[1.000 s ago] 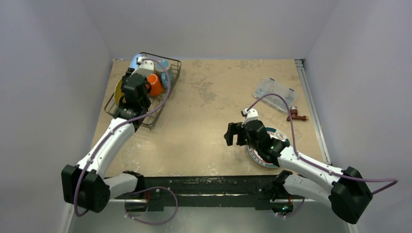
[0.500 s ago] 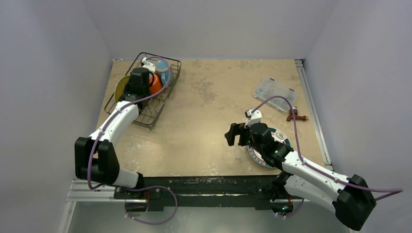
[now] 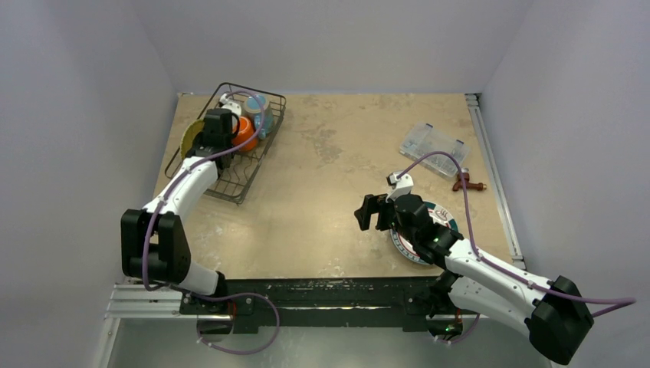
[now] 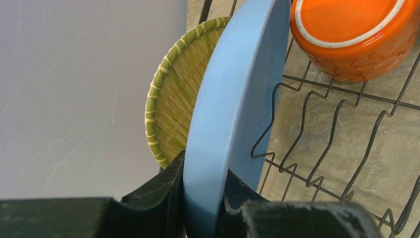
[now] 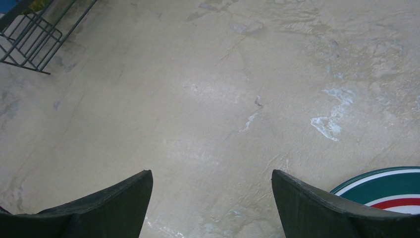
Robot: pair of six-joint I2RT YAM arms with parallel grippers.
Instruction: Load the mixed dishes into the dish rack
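With the left gripper (image 4: pixel 203 187) jaws pinching the blue plate (image 4: pixel 233 99), seat it upright in a rack (image 3: pixel 257 157) slot beside the woven plate (image 4: pixel 173 104) before releasing; the right gripper (image 5: pixel 212 174) jaws are spread.

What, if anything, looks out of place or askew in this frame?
Nothing is spilled or broken. The orange cup in the dish rack shows its base, so it is tipped or inverted. The tabletop has pale scuffs, only wear.
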